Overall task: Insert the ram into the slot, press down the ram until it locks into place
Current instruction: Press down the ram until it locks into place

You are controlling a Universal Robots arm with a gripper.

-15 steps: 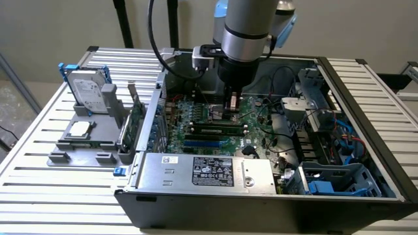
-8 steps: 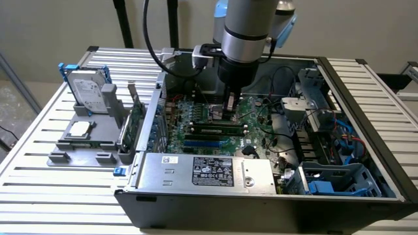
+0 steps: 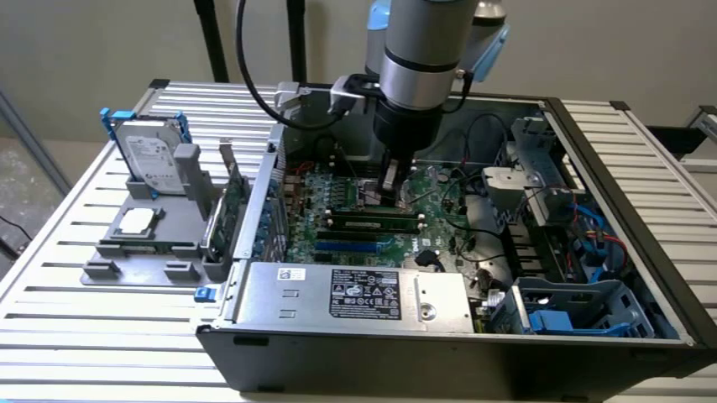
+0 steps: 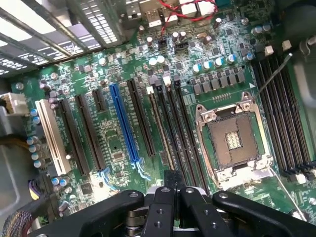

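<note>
The ram [image 3: 372, 224] stands on edge in a black slot of the motherboard [image 3: 336, 243] inside the open computer case. My gripper [image 3: 389, 186] reaches down from the arm just behind it. In the wrist view the ram [image 4: 161, 129] shows as a thin edge in one slot, beside several parallel black slots [image 4: 186, 129]. My gripper [image 4: 170, 181] is shut with its black fingertips together over the stick's near end, and nothing is held between them. I cannot tell whether the fingertips touch the stick.
A blue socket [image 4: 123, 123] and an open processor socket [image 4: 234, 136] flank the slots. More black slots [image 4: 281, 108] lie beyond it. The power supply [image 3: 348, 294], a drive cage [image 3: 560, 197] and cables crowd the case. A hard drive [image 3: 151, 159] stands on a grey rack outside.
</note>
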